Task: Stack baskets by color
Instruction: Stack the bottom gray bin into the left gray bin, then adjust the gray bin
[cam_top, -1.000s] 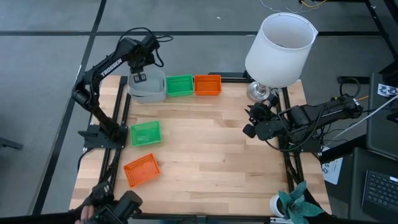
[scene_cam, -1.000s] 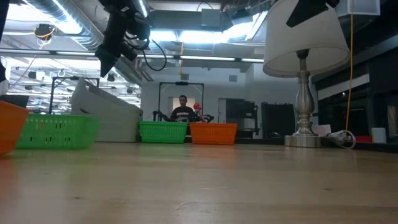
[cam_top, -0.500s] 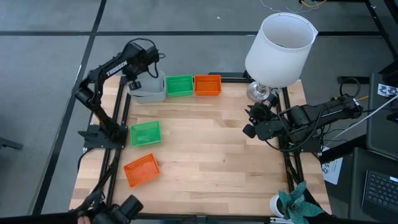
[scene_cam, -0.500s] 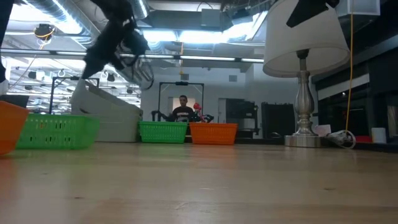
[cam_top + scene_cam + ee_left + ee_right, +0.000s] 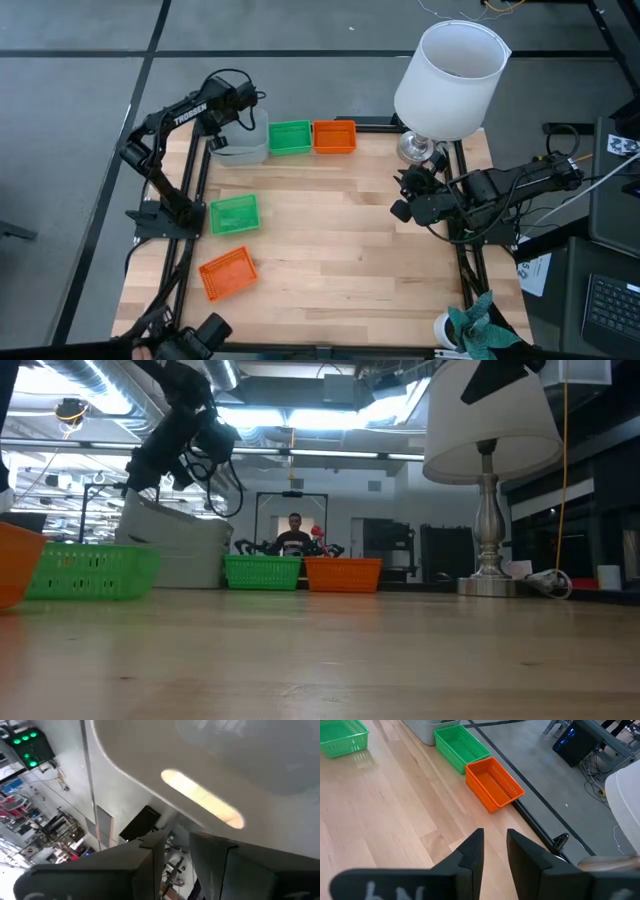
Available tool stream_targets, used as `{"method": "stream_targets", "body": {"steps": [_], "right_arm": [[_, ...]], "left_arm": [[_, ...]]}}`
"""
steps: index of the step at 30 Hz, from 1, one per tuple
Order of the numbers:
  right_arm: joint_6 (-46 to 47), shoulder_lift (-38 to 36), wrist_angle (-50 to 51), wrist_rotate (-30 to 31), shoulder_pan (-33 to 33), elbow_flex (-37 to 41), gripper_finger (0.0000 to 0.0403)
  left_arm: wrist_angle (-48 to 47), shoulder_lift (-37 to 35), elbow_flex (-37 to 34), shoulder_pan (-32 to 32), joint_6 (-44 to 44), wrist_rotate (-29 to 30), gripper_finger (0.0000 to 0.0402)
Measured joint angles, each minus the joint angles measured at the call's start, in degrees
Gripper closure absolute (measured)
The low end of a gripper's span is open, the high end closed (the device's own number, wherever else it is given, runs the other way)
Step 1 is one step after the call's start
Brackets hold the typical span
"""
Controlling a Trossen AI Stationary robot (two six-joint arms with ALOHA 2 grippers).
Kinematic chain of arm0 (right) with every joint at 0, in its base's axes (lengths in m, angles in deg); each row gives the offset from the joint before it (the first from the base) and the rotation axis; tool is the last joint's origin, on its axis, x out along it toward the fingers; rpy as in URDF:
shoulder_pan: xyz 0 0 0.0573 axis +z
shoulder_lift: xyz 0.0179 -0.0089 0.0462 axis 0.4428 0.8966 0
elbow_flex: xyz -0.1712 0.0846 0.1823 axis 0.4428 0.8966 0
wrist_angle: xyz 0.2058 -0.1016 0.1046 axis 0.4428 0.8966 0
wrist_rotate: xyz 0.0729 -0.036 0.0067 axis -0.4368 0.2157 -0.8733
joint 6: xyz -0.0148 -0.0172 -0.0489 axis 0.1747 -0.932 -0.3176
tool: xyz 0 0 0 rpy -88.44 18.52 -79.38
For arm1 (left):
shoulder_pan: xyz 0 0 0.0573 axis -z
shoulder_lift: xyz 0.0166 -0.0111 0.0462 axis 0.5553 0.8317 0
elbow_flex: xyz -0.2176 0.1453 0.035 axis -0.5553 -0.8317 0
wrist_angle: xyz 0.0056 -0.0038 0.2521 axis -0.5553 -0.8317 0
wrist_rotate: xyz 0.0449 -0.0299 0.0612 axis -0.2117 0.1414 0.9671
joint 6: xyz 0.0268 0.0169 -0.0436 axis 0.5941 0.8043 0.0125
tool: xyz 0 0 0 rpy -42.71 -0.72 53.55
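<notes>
- Grey-blue baskets [image 5: 243, 143] sitting nested at the far-left table corner, just beside left gripper [image 5: 214, 137]; its jaws standing slightly apart, gripping nothing, likely a finished colour stack
- Left arm reaching over that corner; right gripper [image 5: 403, 197] idling near lamp [image 5: 448, 80], jaws narrowly apart, empty

Take the lamp [image 5: 446, 75] at the table's [image 5: 340, 250] far right corner as your landmark. To its left along the far edge you find three baskets in a row: one basket [image 5: 333, 137] nearest the lamp, a second [image 5: 289, 137] touching it, then a stack [image 5: 242, 145] in the far left corner. Well to the lamp's left and nearer you, two more baskets lie by the left edge, one [image 5: 233, 214] behind the other [image 5: 227, 274].
</notes>
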Motion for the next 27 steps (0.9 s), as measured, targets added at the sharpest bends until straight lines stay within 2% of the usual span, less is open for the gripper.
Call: {"method": "stream_targets", "body": {"steps": [7, 12, 14, 16, 20, 22, 24, 27], "right_arm": [[0.0, 0.03, 0.55, -1.13, 0.01, 0.0, 0.0319], [0.0, 0.28, 0.61, -1.08, -0.02, -0.02, 0.0319], [0.0, 0.28, 0.63, -1.06, -0.02, -0.02, 0.0319], [0.0, 0.28, 0.63, -1.02, 0.0, -0.02, 0.0319], [0.0, 0.28, 0.61, -1.01, -0.01, -0.02, 0.0319], [0.02, 0.28, 0.61, -1.02, 0.0, -0.02, 0.0319], [0.02, 0.28, 0.63, -1.01, 0.0, -0.02, 0.0319], [0.02, 0.28, 0.67, -1.1, -0.02, -0.02, 0.0319]], "left_arm": [[1.38, 0.31, -2.17, -0.24, -0.04, -5.37, 0.0319], [1.8, 0.18, -0.79, 0.5, -1.38, -3.15, 0.0319], [1.89, -0.29, 1.14, 1.37, -1.65, -5.78, 0.032], [2.75, -1.08, 3.19, 2.21, -1.42, -12.31, 0.0322], [8.76, -2.42, 5.58, 4.05, 1.86, -33.33, 0.033], [10.34, -2.23, 5.36, 5.14, 1.66, -40.25, 0.0334], [10.96, -2.23, 4.06, 6.62, 1.94, -40.75, 0.0339], [14.75, -1.9, 0.47, 8.61, 2.52, -33.08, 0.0344]]}}
